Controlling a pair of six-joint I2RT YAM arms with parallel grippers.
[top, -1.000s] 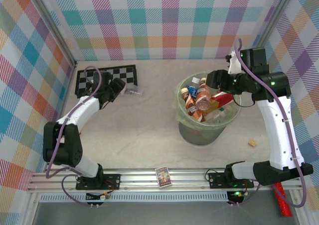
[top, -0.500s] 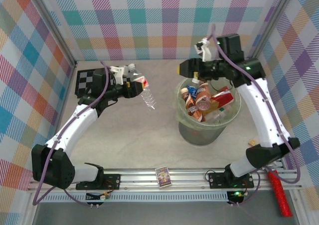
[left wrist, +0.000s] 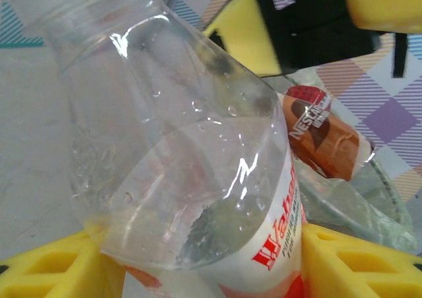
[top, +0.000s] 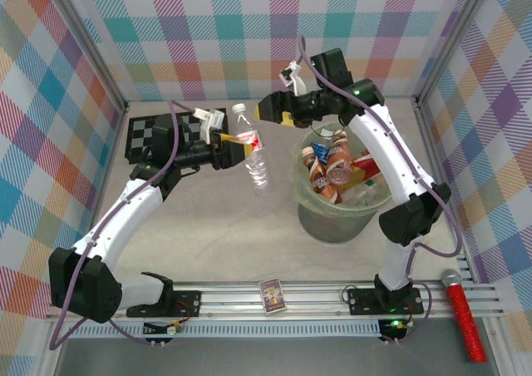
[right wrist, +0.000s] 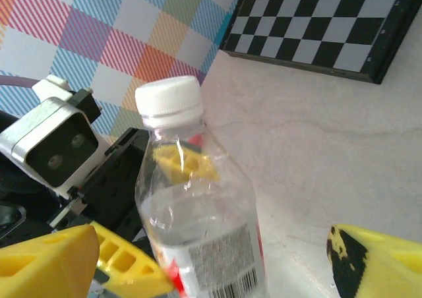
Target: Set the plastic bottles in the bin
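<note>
just left of the bin (top: 332, 222), left fingers (left wrist: 46, 271) grip the clear bottle (top: 256, 155) mid-body, cap toward the wide-spread right fingers (right wrist: 46, 258).

My left hand (top: 239, 153) has yellow fingers. The clear bottle (top: 254, 151) between them has a white cap (right wrist: 169, 95) and a white label with red lettering. My right hand (top: 274, 111) is yellow-fingered too, on a black body. My arms (top: 125, 214) are white with black joints. The bin (top: 332, 225) is translucent pale green; the bottles (top: 331, 164) in it are orange-brown with red-orange labels. The table (top: 208, 226) is pale beige, faintly veined. The checkerboard (top: 145, 133) is black and white squares. The walls (top: 249, 35) are pastel plaid in pink, teal, yellow, orange and lilac. The stick (top: 465, 322) is glittery red.
</note>
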